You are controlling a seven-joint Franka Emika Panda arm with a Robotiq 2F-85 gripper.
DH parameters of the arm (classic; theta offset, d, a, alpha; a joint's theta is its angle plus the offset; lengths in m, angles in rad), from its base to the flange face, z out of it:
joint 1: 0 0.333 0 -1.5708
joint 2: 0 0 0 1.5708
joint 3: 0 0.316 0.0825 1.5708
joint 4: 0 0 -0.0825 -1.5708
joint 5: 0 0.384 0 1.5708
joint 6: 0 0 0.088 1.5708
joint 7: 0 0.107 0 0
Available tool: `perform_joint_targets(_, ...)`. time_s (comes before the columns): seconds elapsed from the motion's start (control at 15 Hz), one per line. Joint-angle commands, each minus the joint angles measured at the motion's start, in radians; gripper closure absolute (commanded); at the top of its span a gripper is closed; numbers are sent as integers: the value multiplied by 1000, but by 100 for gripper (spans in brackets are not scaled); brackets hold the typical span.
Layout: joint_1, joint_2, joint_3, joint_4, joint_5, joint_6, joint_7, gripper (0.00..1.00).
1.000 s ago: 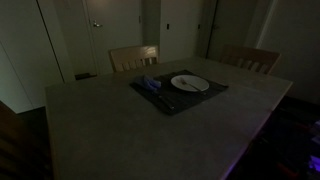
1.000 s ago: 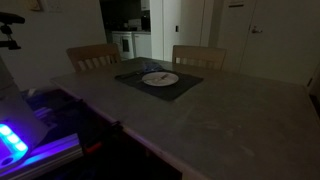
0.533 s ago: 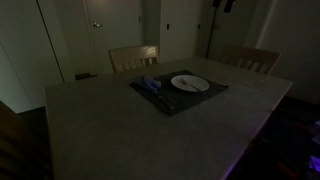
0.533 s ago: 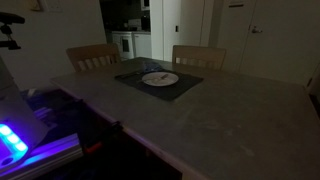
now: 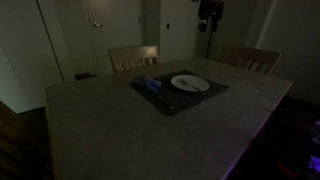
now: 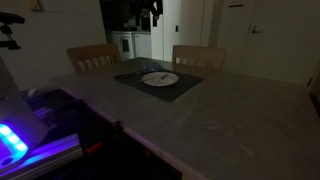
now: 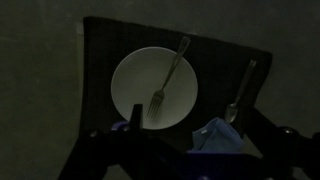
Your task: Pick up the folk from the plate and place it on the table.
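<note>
The fork (image 7: 167, 79) lies across the round white plate (image 7: 130, 85), tines toward my gripper and handle reaching past the far rim. The plate shows in both exterior views (image 5: 196, 87) (image 6: 168, 80), with the fork a thin line on it (image 5: 187, 82). The plate stands on a dark placemat on the grey table (image 5: 110, 130) (image 6: 230, 120). My gripper (image 7: 194, 125) hangs high above the plate, open and empty. It shows at the top of both exterior views (image 5: 208, 14) (image 6: 150, 10).
On the dark placemat (image 7: 100, 50) a spoon (image 7: 240, 95) and a blue folded napkin (image 7: 215, 138) lie beside the plate. Two wooden chairs (image 5: 133, 58) (image 5: 250, 58) stand at the table's far side. A blue-lit device (image 6: 15, 140) sits off one table edge.
My gripper has come down into view at the top of both exterior views. The plate, fork and napkin have not moved.
</note>
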Motion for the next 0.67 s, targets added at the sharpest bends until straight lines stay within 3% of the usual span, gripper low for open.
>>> perform_joint_targets(0.0, -14, 20, 18, 6, -1, 6, 2, 0)
perform_joint_targets(0.27, -14, 27, 22, 8, -1, 7, 3, 0)
perform_joint_targets(0.6, -13, 126, 44, -3, -117, 151, 223, 0)
